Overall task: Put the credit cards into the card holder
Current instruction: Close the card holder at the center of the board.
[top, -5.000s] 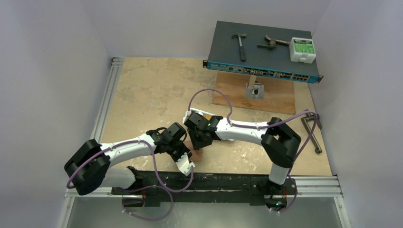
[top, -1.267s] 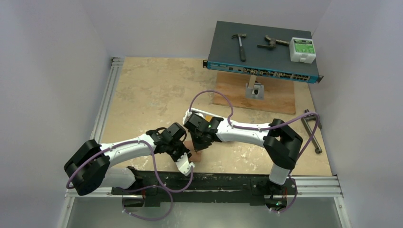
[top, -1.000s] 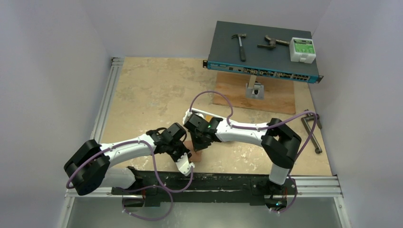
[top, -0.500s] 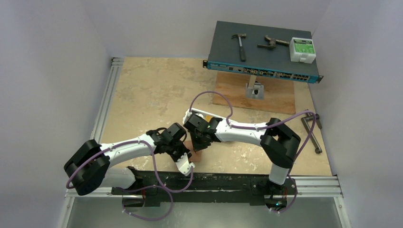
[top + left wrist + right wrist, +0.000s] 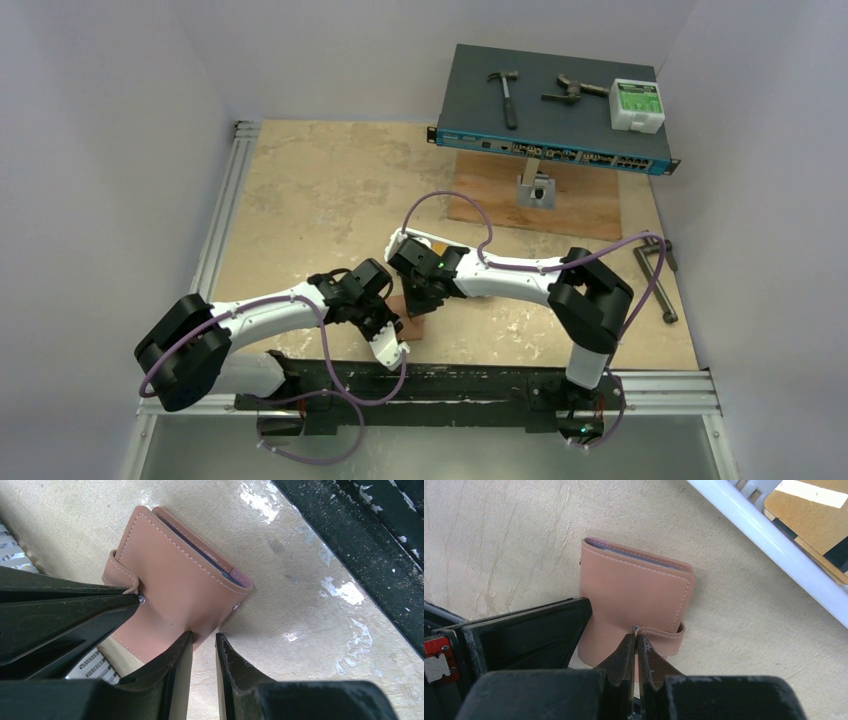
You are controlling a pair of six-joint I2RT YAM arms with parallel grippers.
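The card holder (image 5: pixel 185 575) is a reddish-brown leather wallet lying closed on the table, with its tab wrapped over one edge. It also shows in the right wrist view (image 5: pixel 634 585) and, mostly hidden under the grippers, in the top view (image 5: pixel 416 320). A thin blue-grey card edge (image 5: pixel 202 555) shows inside its open side. My right gripper (image 5: pixel 636 632) is shut, with its tips at the tab's snap button. My left gripper (image 5: pixel 202 636) has a narrow empty gap, and one finger presses on the holder's near corner. Orange-yellow cards (image 5: pixel 809 505) lie in a white tray.
The white tray's rim (image 5: pixel 764 530) runs just behind the holder, under my right wrist. The black rail (image 5: pixel 360 540) marks the table's near edge. At the back a network switch (image 5: pixel 550 110) carries hammers and a white box. A metal clamp (image 5: pixel 655 275) lies at the right.
Almost nothing has changed. My right arm's elbow and cable have shifted slightly. Both grippers stay at the card holder.
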